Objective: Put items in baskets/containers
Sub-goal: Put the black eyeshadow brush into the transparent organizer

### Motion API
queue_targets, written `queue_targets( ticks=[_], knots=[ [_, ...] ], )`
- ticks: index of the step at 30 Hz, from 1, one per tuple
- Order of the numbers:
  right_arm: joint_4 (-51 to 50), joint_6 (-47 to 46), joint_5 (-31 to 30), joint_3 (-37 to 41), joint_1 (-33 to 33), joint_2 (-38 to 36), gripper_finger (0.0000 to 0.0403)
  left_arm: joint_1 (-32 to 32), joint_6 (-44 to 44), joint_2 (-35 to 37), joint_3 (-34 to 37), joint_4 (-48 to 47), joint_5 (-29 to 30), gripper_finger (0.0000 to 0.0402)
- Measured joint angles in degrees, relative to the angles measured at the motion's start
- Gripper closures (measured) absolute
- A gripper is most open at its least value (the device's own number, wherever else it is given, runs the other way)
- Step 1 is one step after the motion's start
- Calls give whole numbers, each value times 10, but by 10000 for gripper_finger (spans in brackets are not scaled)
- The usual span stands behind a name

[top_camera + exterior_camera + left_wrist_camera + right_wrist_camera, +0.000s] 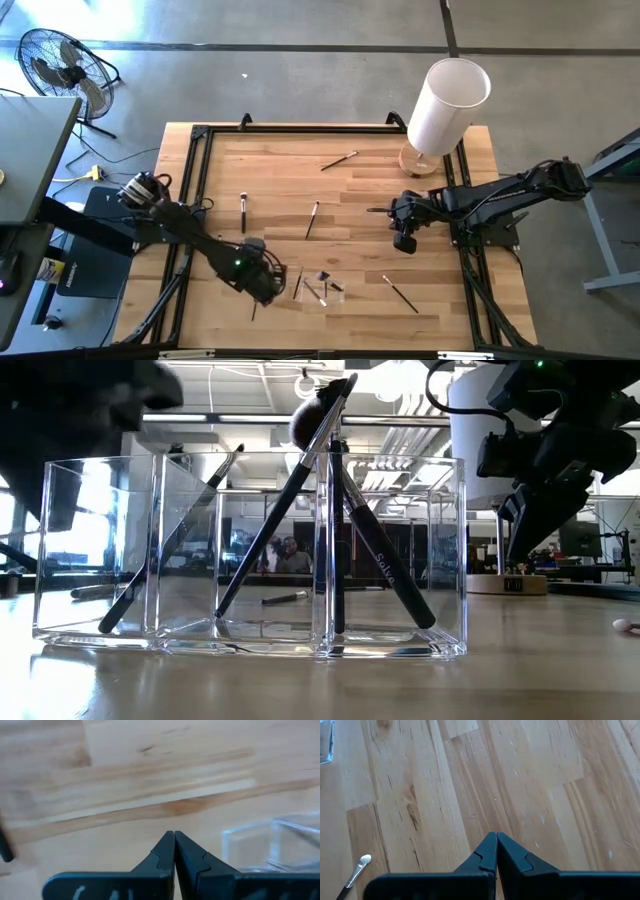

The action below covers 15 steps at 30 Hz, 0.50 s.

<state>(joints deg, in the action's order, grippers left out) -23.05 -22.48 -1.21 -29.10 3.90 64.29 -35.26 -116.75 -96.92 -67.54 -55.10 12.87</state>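
A clear three-compartment holder (322,288) (250,560) stands near the table's near edge. Several dark-handled brushes (280,520) lean inside it, handle ends on its floor. More brushes lie flat on the wood: one far (339,160), two in the middle (243,212) (312,220), one right of the holder (400,293). My left gripper (268,282) (174,837) is shut and empty, just left of the holder (272,845). My right gripper (405,240) (496,837) is shut and empty over bare wood at mid-right, with a light-tipped brush (357,870) nearby.
A tall white cylinder on a round wooden base (445,105) stands at the table's far right corner. Black frame rails (195,190) run along the left and right sides. A dark brush end (5,845) lies beside my left gripper. Bare wood lies between the scattered brushes.
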Motion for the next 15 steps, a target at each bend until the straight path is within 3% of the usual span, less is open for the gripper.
queue_targets(
  ticks=[7,15],
  knots=[
    [1,-2,0,0,0,0,401,-16,10,0,-94,-103,116,401],
    [3,-2,0,0,0,0,402,-15,75,1,-168,-126,199,401]
  ],
)
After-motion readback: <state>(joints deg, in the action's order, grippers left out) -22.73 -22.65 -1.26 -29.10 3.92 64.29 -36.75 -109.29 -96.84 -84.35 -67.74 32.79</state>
